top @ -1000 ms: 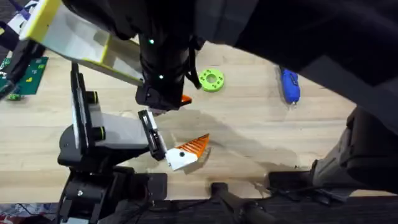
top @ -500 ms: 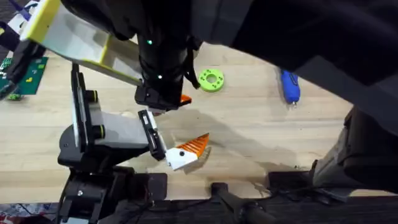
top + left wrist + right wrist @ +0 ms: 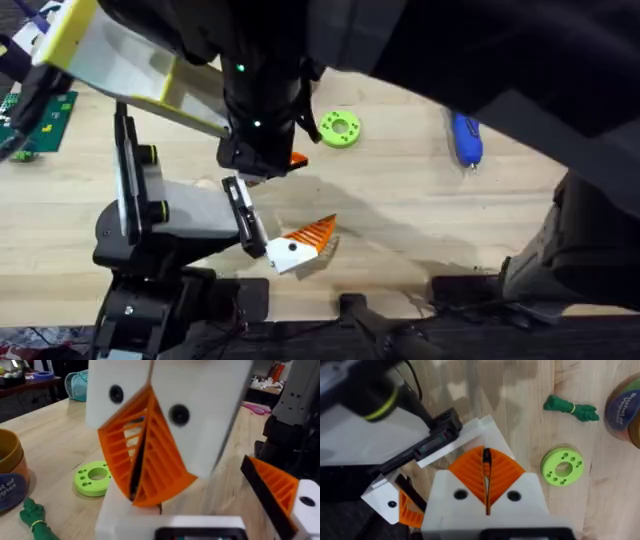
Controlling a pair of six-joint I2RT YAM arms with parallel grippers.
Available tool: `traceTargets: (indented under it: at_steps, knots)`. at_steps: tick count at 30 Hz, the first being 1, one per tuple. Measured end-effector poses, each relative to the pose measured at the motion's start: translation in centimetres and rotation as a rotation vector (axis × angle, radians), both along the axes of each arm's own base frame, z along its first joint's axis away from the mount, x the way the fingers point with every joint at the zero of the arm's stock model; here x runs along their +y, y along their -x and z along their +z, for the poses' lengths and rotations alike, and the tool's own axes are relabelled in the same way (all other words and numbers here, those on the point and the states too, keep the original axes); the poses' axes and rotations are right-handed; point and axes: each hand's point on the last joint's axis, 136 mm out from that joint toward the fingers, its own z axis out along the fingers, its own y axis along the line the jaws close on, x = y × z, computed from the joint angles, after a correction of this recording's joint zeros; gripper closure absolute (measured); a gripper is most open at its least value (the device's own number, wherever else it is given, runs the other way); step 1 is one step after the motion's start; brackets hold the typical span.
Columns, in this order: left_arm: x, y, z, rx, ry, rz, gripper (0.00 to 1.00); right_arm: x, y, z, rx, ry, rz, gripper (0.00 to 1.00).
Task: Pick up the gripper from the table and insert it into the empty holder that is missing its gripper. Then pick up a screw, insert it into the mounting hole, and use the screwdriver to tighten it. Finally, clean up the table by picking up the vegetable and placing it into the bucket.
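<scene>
My right gripper (image 3: pixel 486 451) points down over the far end of the black holder (image 3: pixel 437 439), its orange pads shut on a thin dark piece that looks like a screw. Under it lies the gripper's white base (image 3: pixel 472 432), against the holder (image 3: pixel 243 218); its orange tip (image 3: pixel 297 160) pokes out from under the arm. The left wrist view has the right gripper (image 3: pixel 143 501) close in front. A matching finger (image 3: pixel 300 243) sits at the holder's near end. The blue screwdriver (image 3: pixel 466 137) lies far right. The vegetable (image 3: pixel 570 408) lies beside the bucket (image 3: pixel 626 407).
A lime-green ring (image 3: pixel 340 128) lies between the holder and the screwdriver. The grey-and-black hand body (image 3: pixel 160 215) fills the front left. A yellow-and-white part of the right hand and a green circuit board (image 3: pixel 40 120) sit at the back left. Bare wood lies right of the ring.
</scene>
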Motion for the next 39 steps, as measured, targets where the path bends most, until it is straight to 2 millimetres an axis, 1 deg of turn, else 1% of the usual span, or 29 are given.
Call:
traceTargets:
  at_steps: [1,2,3,4,5,7,9,10,12,20,24,26,29,31,35,39]
  knots:
    - [0.0,0.0,0.0,0.000,0.000,0.000,0.016,0.0,0.0,0.0,0.000,0.000,0.000,0.995]
    - [0.0,0.0,0.0,0.000,0.000,0.000,0.016,0.0,0.0,0.0,0.000,0.000,-0.001,0.973]
    - [0.0,0.0,0.0,0.000,0.000,0.000,0.016,0.0,0.0,0.0,0.001,0.000,-0.001,0.886]
    - [0.0,0.0,0.0,0.000,0.000,-0.001,0.016,0.0,0.0,0.0,-0.001,-0.001,0.003,0.770]
    - [0.0,0.0,0.0,0.000,0.000,-0.001,0.016,0.1,0.0,0.0,-0.001,-0.003,0.003,0.675]
    - [0.0,0.0,0.0,-0.002,-0.001,-0.001,0.016,-0.1,-0.1,0.0,-0.008,0.005,0.003,0.372]
    - [0.0,0.0,0.0,-0.003,-0.001,-0.003,0.016,-0.4,-0.5,0.0,-0.019,0.015,0.001,0.090]
    - [0.0,0.0,0.0,-0.004,-0.002,-0.003,0.016,-0.5,-0.7,0.1,-0.024,0.016,-0.002,0.028]
    - [0.0,0.0,0.0,-0.004,-0.002,-0.003,0.016,-0.6,-0.9,0.1,-0.025,0.016,-0.004,0.005]
    - [0.0,0.1,0.0,-0.005,-0.002,-0.004,0.016,-0.6,-0.9,0.3,-0.030,0.012,-0.002,0.003]
    - [0.0,0.1,0.0,-0.008,-0.003,-0.004,0.016,-0.7,-0.7,0.8,-0.034,0.000,-0.003,0.003]
    - [0.0,0.1,0.0,-0.008,-0.003,-0.004,0.016,-1.0,-0.5,1.4,-0.034,-0.012,-0.005,0.003]
    - [0.0,0.1,0.0,-0.008,-0.003,-0.004,0.016,-2.1,0.0,2.6,-0.029,-0.018,-0.015,0.004]
    - [0.0,0.1,0.0,-0.008,-0.003,-0.004,0.016,-3.3,0.3,3.8,-0.027,-0.027,-0.029,0.004]
    - [0.0,0.1,0.0,-0.008,-0.003,-0.004,0.016,-5.4,0.1,6.3,-0.024,-0.079,-0.073,0.003]
    - [0.0,0.1,0.0,-0.008,-0.003,-0.004,0.016,-7.6,0.3,7.5,0.021,-0.099,-0.117,0.003]
